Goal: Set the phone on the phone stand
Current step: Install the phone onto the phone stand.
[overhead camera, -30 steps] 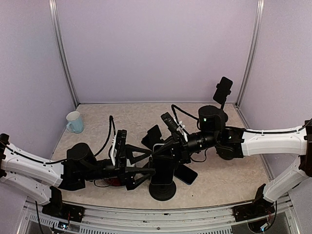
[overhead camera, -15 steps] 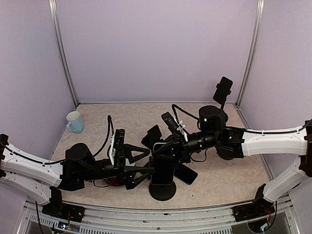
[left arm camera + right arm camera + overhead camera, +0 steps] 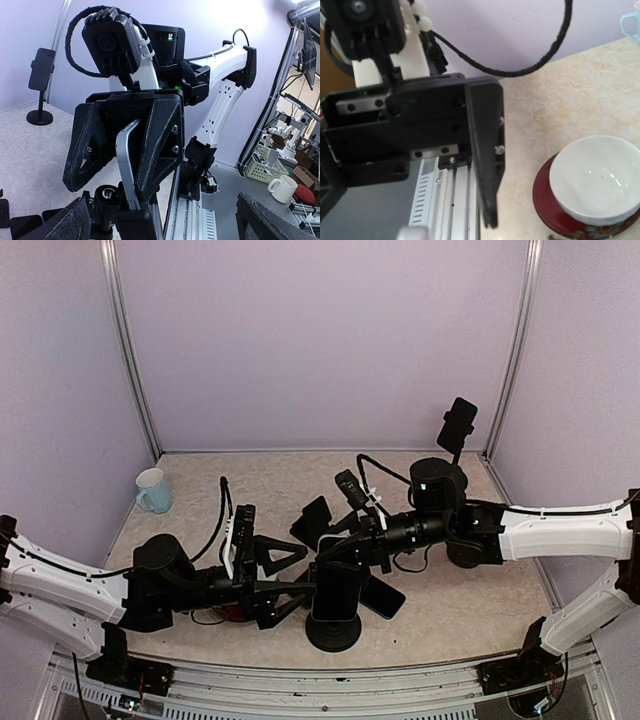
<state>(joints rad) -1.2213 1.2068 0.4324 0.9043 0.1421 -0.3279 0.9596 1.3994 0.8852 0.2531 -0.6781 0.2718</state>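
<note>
Two pads of my right gripper (image 3: 338, 558) are opening away from the phone's flat faces. It stands on edge, close to upright, directly over the phone stand (image 3: 333, 630). From the left wrist view the silver side of the phone runs down between those pads, and its lower end meets the black cradle at the top of the stand. Whether it is fully seated there, I cannot tell.

My left gripper (image 3: 295, 580) sits just to the left of the stand, jaws spread wide and gripping nothing. Its fingers (image 3: 75, 225) frame the bottom corners of its own camera view, with the stand between them.

Left of the stand, close under my left arm, a white bowl (image 3: 595, 180) rests on a red saucer (image 3: 555, 210). Far off to the stand's back left, a pale mug (image 3: 152, 490) stands by the wall. Far to the back right, a second stand (image 3: 458, 426) holds up a dark device.
</note>
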